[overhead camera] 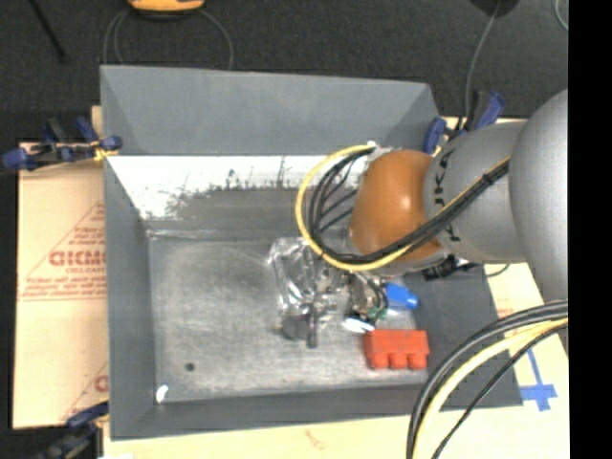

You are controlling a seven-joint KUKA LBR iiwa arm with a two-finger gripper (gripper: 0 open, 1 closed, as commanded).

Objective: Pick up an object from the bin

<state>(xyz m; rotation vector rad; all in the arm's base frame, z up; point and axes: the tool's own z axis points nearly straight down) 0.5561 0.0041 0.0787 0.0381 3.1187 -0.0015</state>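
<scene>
**Inspector:** Camera view. Where does the gripper stand?

**Assessor:** The gripper (308, 325) is low in the bin (220, 285), just left of the red block (395, 348) and apart from it. The orange cover (392, 204) sits above the block and hides the gripper's upper part.

**Inspector:** Risks from here?

**Assessor:** Three, in my judgement.
- **Empty closure:** the floor under the tip looks bare, so a clench there may catch nothing.
- **Sideways nudge:** the block lies close on the right. A slip that way would shove it toward the wall, not grasp it.
- **Clutter:** a blue piece (403, 299) and a green piece (375, 304) lie crowded just above the block, partly under the cover. A grab there could take two things, or pinch an edge and drop it.

**Inspector:** Gripper state?

**Assessor:** I cannot tell whether it is released or clenched, because glare blurs it. Nothing is seen held. It looks to be at or near the floor, but contact is not confirmed.

**Inspector:** The likely pick?

**Assessor:** The block, as the nearest thing. A white scrap (163, 391) lies well left of the block, by the bin's near corner, and is out of play.
</scene>
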